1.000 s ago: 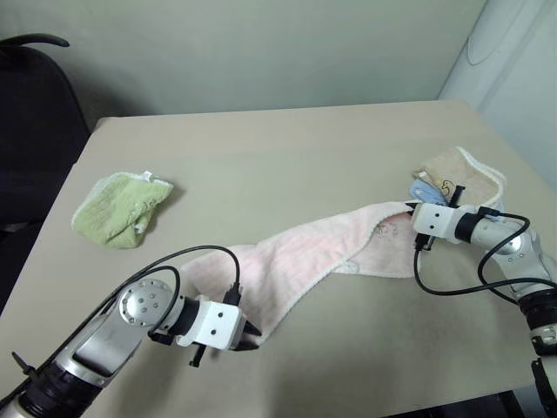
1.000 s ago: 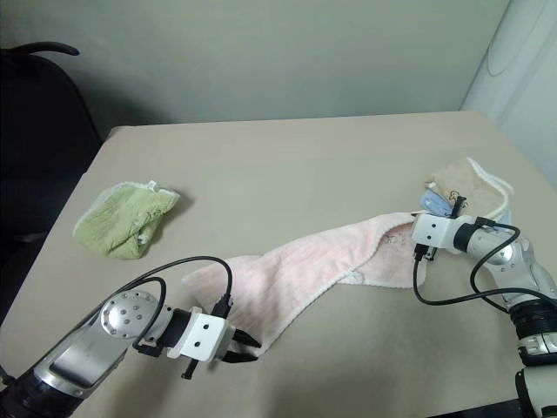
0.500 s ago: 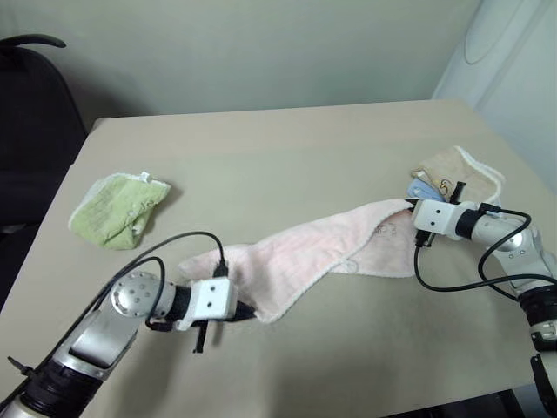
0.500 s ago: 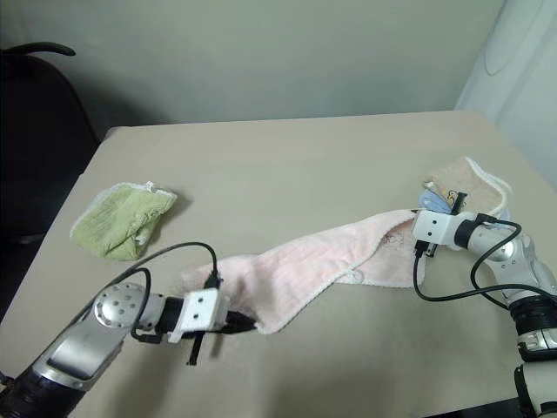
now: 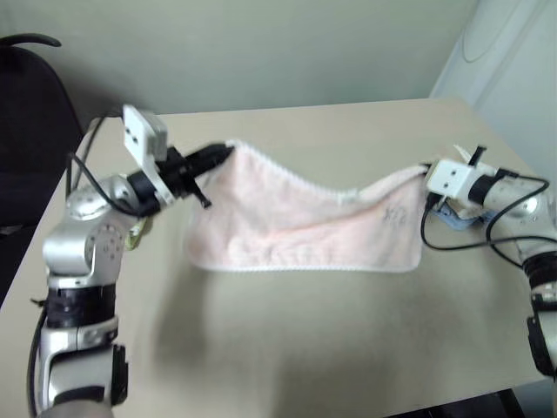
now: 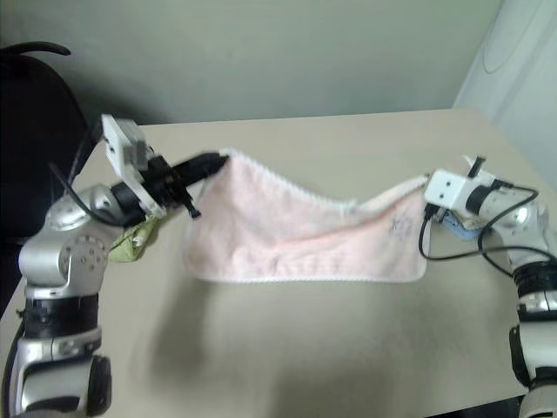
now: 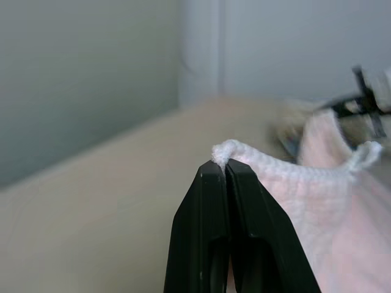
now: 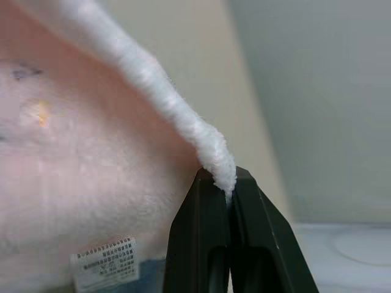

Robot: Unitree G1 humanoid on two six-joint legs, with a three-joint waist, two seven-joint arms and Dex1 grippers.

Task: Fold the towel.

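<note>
You have the pink towel (image 5: 305, 226) hanging over the table's (image 5: 287, 348) middle, the left tool (image 5: 228, 150) and right tool (image 5: 426, 168) each pinching a top corner to spread it for folding.

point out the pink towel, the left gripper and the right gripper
pink towel (image 5: 305, 231), left eye view, middle of the hanging cloth
left gripper (image 5: 228, 150), left eye view, fingertips at the towel corner
right gripper (image 8: 223, 178), right wrist view, fingertips pinching the white edging

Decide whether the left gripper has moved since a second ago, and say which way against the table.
Yes. The left gripper, shut on the towel, has risen from near the table's front edge up and toward its far edge.
</note>
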